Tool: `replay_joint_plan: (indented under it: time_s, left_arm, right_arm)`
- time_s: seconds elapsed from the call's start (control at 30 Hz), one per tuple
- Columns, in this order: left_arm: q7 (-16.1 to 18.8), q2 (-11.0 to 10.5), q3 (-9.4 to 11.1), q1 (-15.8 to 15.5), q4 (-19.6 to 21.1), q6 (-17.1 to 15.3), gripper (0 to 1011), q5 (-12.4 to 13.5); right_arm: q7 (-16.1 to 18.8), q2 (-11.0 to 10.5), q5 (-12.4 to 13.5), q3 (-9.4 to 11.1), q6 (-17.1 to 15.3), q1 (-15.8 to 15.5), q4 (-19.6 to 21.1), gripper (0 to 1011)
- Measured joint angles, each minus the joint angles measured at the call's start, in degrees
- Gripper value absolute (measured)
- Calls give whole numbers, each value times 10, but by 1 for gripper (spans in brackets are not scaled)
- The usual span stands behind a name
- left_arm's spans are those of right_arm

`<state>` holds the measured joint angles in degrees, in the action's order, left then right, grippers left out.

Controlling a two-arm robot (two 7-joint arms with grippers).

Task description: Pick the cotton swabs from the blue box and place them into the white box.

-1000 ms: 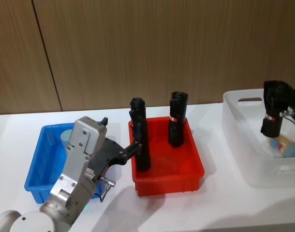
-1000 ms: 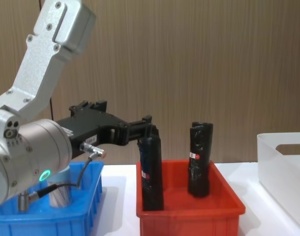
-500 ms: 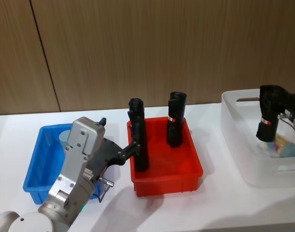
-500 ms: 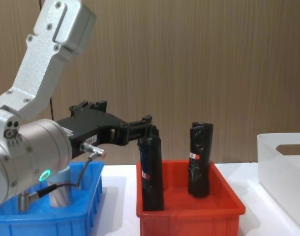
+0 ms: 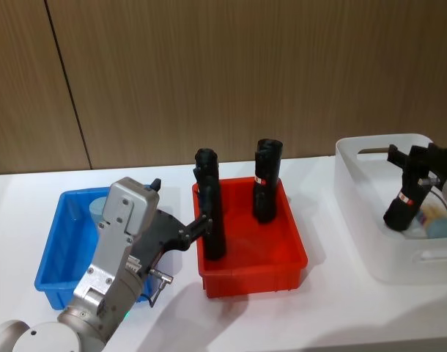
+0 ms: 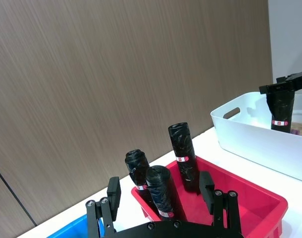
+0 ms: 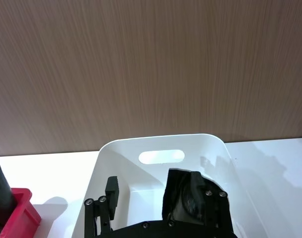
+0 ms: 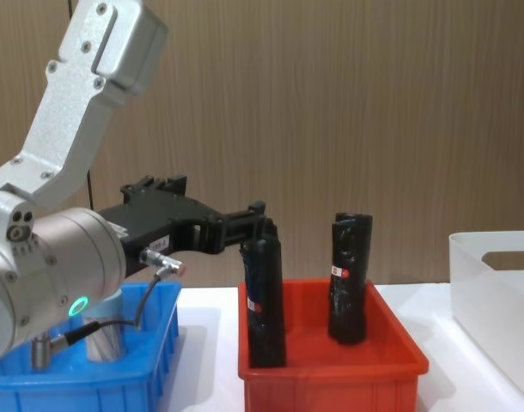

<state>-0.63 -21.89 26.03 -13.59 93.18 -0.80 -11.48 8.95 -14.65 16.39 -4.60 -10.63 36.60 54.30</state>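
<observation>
Wood wall behind white table. My right gripper [image 5: 418, 165], fingers spread, above a tilted black roll [image 5: 401, 207] in the white box [image 5: 370, 220] at 3 o'clock. Left gripper [image 5: 201, 224] spread beside the blue box [image 5: 55, 257], cotton swabs [image 5: 99, 207] inside, 9 o'clock.

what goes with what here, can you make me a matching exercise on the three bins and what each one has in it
Column A
1. blue box
2. red bin
3. white box

Column B
a. black rolls standing upright
b. one black roll leaning, right gripper above it
c. a cotton swab jar, behind the left gripper

Pairs: 1-c, 2-a, 3-b
</observation>
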Motion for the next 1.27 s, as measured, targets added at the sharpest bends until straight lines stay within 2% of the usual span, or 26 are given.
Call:
replay_joint_plan:
  time_s: [0.1, 0.2, 1.27]
  left_arm:
    - [0, 0, 0, 0, 0, 0, 1004, 0]
    - [0, 0, 0, 0, 0, 0, 1004, 0]
    - [0, 0, 0, 0, 0, 0, 1004, 0]
  right_arm:
    - [3, 0, 1, 0, 0, 0, -1, 968]
    - [5, 0, 2, 0, 0, 0, -2, 1002]
    - [10, -2, 5, 4, 2, -13, 18, 1002]
